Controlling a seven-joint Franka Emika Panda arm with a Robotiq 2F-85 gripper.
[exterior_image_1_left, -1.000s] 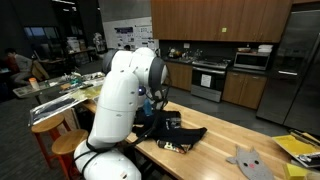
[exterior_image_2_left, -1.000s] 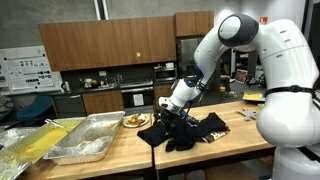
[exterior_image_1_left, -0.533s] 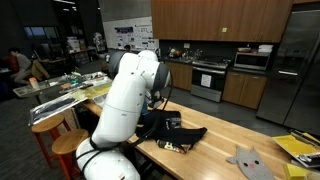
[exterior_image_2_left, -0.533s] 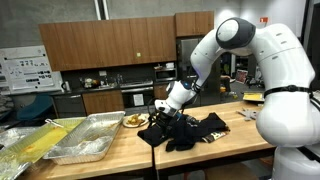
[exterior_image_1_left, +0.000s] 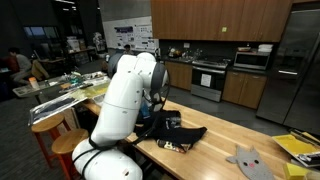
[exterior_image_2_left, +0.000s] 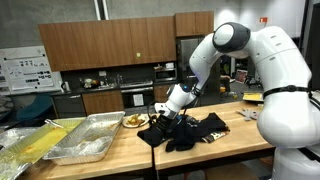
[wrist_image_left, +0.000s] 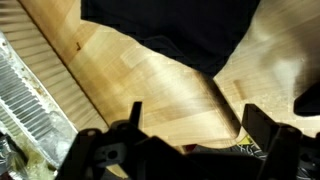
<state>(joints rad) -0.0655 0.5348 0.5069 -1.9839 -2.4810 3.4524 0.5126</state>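
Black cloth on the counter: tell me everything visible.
The black cloth, soft fabric, lies crumpled in a loose heap on the wooden counter, with small light markings near one edge. The open gripper hangs beside its edge over bare wood; whether they touch is unclear.

From my console I see brown wooden cabinets (exterior_image_2_left: 110, 45) above a steel oven (exterior_image_1_left: 208, 78), a tall fridge (exterior_image_1_left: 300, 60) beside, dark ceiling (exterior_image_1_left: 60, 12) overhead.
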